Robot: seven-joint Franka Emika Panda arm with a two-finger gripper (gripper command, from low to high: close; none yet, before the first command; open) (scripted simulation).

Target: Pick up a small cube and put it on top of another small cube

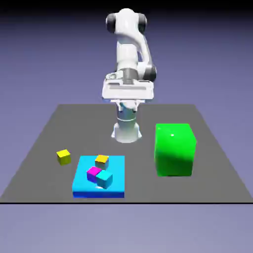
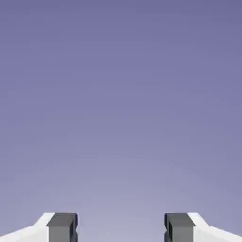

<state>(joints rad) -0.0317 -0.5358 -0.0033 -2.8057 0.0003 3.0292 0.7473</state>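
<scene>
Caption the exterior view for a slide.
Robot arm with open gripper above a table holding a blue slab, four small cubes and a big green cube.

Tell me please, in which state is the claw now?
Claw: open, its two finger tips wide apart, holding nothing.

The tabletop (image 1: 133, 183) is plain dark grey. At seven o'clock in the exterior view, a bright blue slab (image 1: 114, 170) has a deeper blue front; its cubes are orange-yellow (image 1: 102, 160), magenta (image 1: 93, 173) and cyan (image 1: 104, 179). The small cube (image 1: 64, 157) at eight o'clock is plain lemon-yellow; the big cube (image 1: 174, 150) at four is vivid green.
</scene>
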